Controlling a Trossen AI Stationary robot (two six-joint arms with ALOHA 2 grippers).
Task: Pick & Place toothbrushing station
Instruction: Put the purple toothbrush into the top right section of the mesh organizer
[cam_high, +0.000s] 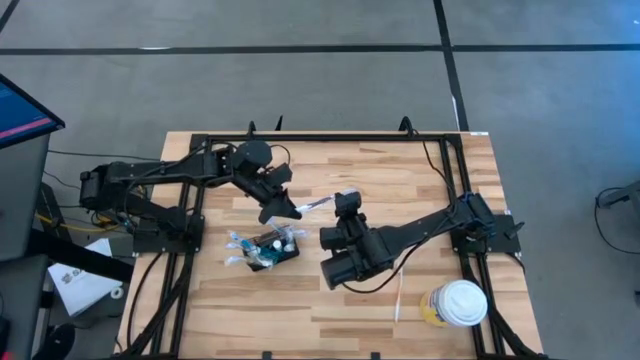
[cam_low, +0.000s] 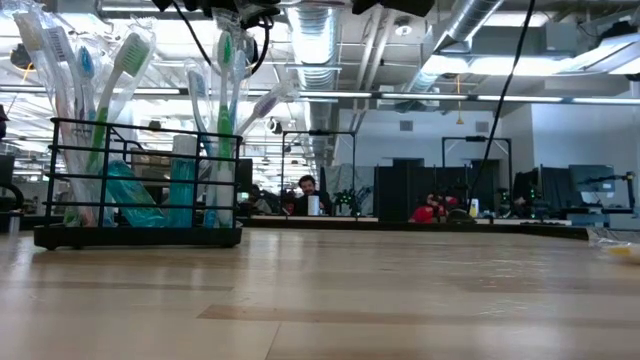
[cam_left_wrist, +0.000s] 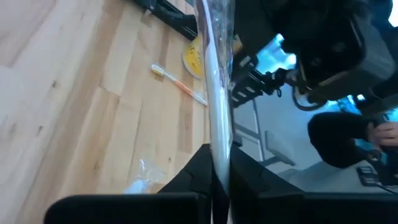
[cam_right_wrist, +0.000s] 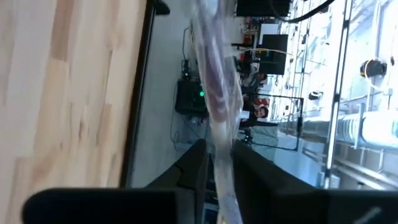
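Wooden slats form the table (cam_high: 400, 180), framed by a black rail and set on a grey floor. Near its middle, toward the left arm's side, stands the toothbrushing station (cam_high: 272, 248), a small black wire holder; the low view shows it upright on the wood with several toothbrushes (cam_low: 222, 110) and tubes standing in it. Just beyond it, the left gripper (cam_high: 283, 208) pinches a clear plastic-wrapped toothbrush (cam_high: 318, 205), which the left wrist view shows clamped between the closed fingers (cam_left_wrist: 202, 171). Beside the holder on the other side, the right gripper (cam_high: 346, 201) is letting go of the same wrapped toothbrush (cam_right_wrist: 214, 87), seen between its fingers in the right wrist view. A loose toothbrush (cam_high: 398, 296) and a white-lidded yellow cup (cam_high: 457, 303) lie apart near the right arm's base.
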